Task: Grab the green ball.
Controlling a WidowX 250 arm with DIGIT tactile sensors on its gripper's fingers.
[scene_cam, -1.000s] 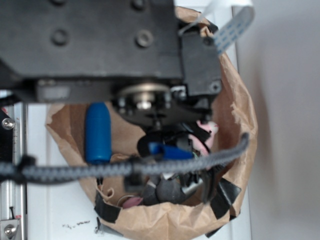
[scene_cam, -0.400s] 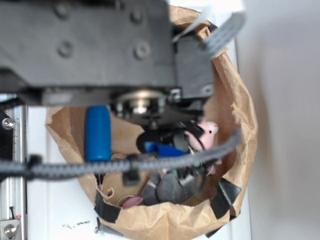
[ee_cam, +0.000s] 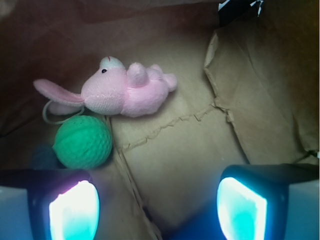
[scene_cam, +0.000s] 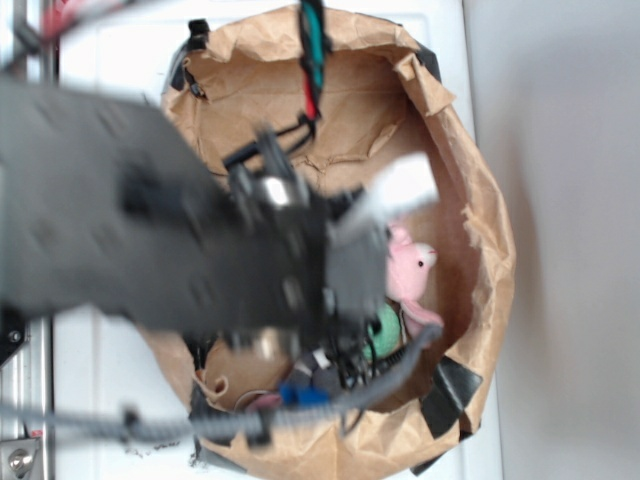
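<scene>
The green ball (ee_cam: 83, 141) lies on the brown paper floor of the bag, just under the pink plush toy (ee_cam: 125, 92) and close to it. My gripper (ee_cam: 157, 210) is open, its two glowing fingertips (ee_cam: 74, 210) wide apart with paper and part of a dark blue object between them. The ball sits just beyond the left fingertip, outside the gap. From outside, the green ball (scene_cam: 385, 330) peeks out beside my blurred arm (scene_cam: 200, 260), below the plush toy (scene_cam: 408, 275); the fingers themselves are hidden there.
The crumpled paper bag wall (scene_cam: 480, 200) rings everything, with black tape (scene_cam: 450, 390) at its near rim. A creased paper fold (ee_cam: 250, 85) rises on the right inside. A grey cable (scene_cam: 150, 425) crosses the front. The blue bottle is hidden behind the arm.
The arm has swung down and left fast, uncovering the bag's far side. The green ball now shows beside the plush toy. The blue bottle has gone out of sight behind the arm.
</scene>
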